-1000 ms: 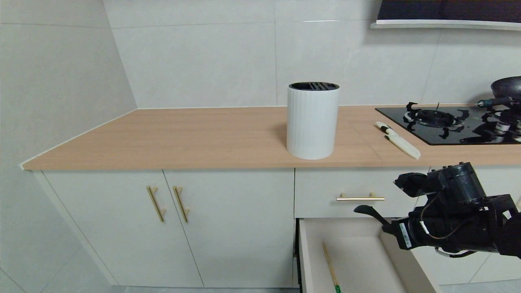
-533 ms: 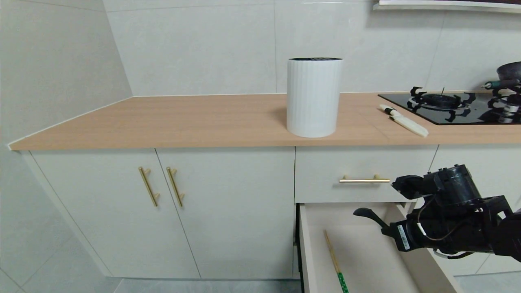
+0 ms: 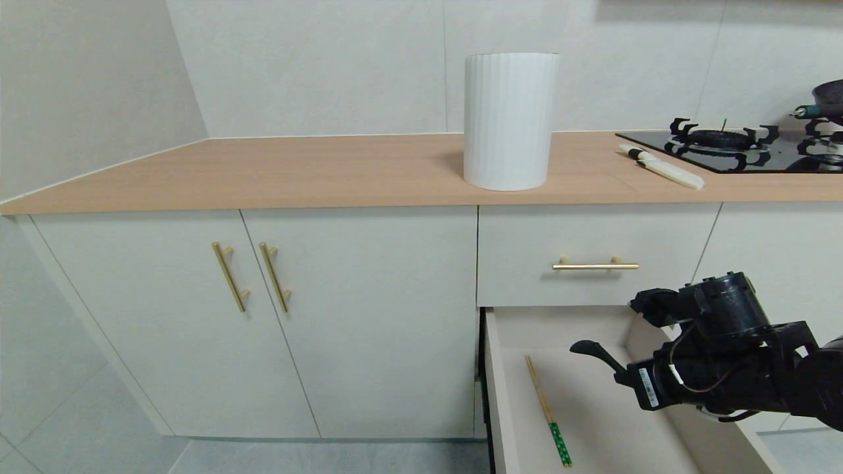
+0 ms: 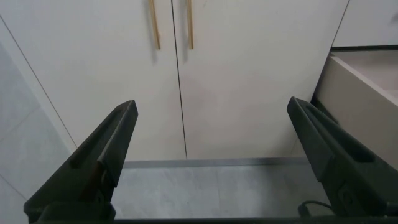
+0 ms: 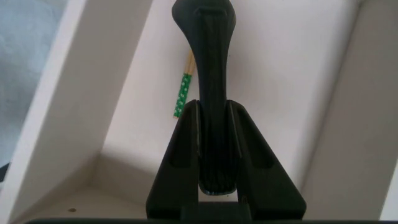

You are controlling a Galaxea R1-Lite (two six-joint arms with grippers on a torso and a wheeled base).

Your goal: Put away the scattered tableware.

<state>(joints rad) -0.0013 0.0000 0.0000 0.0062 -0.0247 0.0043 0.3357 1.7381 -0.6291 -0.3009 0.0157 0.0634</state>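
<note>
Before the cupboard doors (image 4: 249, 68), the left gripper (image 4: 211, 106) hangs spread wide and empty. Over the open drawer (image 3: 495, 395), with chopsticks (image 3: 548, 421) along its left side, the right gripper (image 3: 625, 376) clamps a black utensil (image 3: 591, 347). The drop-off seems in hand: lower, then release. A knife (image 3: 662, 170) lies near the countertop's (image 3: 329, 171) front edge

My head camera stands well back, a little above the counter (image 3: 296, 171). It faces forward and slightly down over the cabinet doors (image 3: 369, 316) and the open drawer (image 3: 593, 408) at lower right. My left wrist camera sits low and near those doors (image 4: 249, 81), facing them and the floor (image 4: 186, 193), and it catches the drawer's outer wall (image 4: 360, 93). My right wrist camera looks down into the drawer (image 5: 280, 93) from close above. It shares the chopsticks (image 5: 182, 96) with the head view (image 3: 548, 421).
</note>
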